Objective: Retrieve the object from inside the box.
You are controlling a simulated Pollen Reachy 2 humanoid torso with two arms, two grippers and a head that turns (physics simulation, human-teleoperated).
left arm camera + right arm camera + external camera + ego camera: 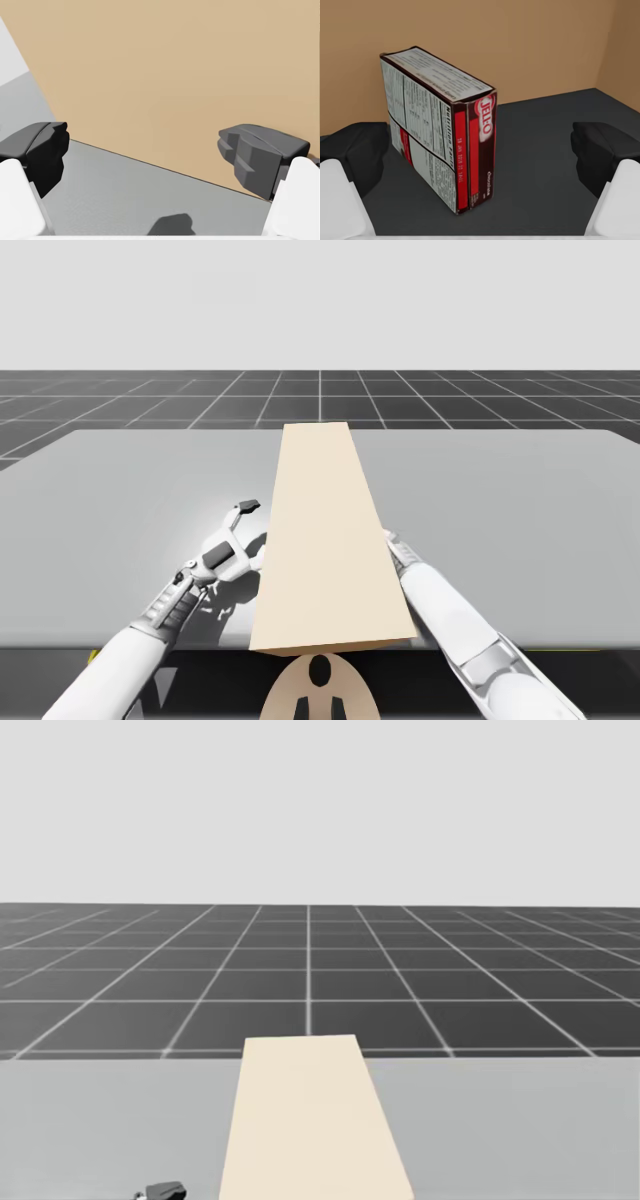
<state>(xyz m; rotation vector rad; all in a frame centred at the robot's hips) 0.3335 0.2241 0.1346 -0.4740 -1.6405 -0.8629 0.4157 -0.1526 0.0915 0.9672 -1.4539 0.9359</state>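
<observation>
Tan cardboard box (325, 540), centre of the high view, on grey table (120, 490). Contents: one red-and-white carton (440, 135), standing on the box's dark floor, just ahead of the right jaws and off their midline. Right jaws open, not touching it. Left jaws open, beside the box's outer wall. Risk: closing off-centre would likely push the carton askew or topple it.
</observation>
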